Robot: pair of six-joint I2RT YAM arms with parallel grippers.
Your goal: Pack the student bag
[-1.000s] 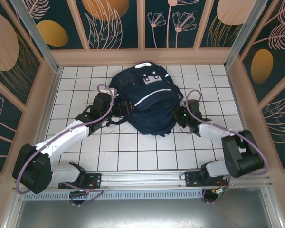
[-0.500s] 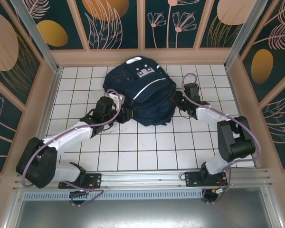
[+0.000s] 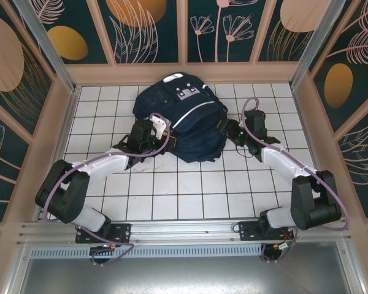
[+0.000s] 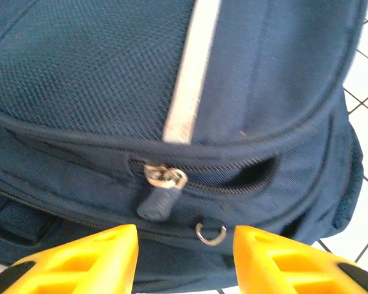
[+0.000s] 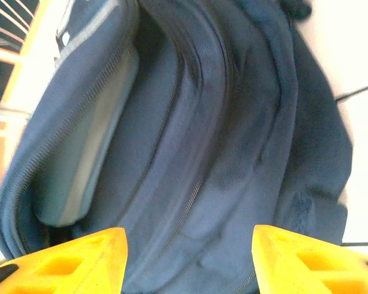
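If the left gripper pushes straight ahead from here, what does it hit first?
Likely the bag, near its zipper pull and metal ring. Nothing lies between, though depth is unclear.

each arm is built of smooth white links, the left arm and the right arm alike, joined by bulky rounded black joint housings. a thin lilac cable runs along the outside of each one and loops free near the wrist. the bases are black and blocky. the left gripper and right gripper carry bright yellow plastic fingers with moulded triangular hollows and black outer ends.
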